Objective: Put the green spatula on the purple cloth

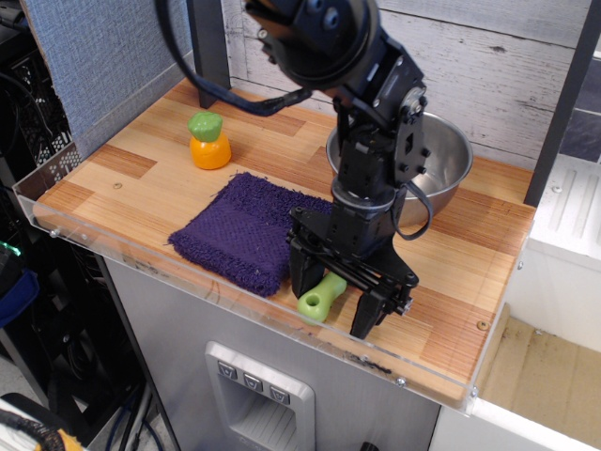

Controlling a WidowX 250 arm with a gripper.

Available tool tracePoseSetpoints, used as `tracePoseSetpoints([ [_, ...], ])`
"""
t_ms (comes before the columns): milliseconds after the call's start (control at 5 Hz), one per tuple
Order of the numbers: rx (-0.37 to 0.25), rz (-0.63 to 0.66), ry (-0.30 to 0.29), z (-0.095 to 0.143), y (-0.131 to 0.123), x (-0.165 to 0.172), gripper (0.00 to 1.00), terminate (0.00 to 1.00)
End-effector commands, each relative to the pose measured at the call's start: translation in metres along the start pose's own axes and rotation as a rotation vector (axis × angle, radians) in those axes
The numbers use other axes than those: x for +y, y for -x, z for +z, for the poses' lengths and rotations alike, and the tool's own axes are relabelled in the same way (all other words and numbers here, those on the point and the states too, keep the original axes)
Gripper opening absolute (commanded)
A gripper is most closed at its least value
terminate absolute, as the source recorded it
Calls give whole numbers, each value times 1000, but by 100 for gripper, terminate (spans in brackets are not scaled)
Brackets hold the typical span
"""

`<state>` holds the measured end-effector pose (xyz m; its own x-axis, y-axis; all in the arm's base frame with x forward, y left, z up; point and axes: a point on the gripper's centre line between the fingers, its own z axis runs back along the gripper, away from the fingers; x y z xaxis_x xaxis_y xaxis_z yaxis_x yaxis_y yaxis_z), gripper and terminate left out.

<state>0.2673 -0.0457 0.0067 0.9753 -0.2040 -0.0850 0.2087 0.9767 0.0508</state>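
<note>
The chunky lime green spatula (322, 295) lies between the spread fingers of the black hand (336, 301), just right of the fuzzy purple cloth (246, 237), on the striped wooden tabletop (131, 188) fronting pale planks.

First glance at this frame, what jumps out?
The big black arm, its gripper down at the front edge of the table, fingers straddling the green spatula. The purple cloth lies just left of it, the spatula not yet on it. Behind sit a steel bowl and an orange toy.
</note>
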Motion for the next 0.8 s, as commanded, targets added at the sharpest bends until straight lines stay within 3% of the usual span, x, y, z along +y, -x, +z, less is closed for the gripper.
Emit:
tracePoseSetpoints([
  [0,-43,-32,-19,16,-11,1,0,0],
  [400,-73,-48,14,36,-14,0,0,0],
  [600,-108,-86,82,63,-18,-9,0,0],
])
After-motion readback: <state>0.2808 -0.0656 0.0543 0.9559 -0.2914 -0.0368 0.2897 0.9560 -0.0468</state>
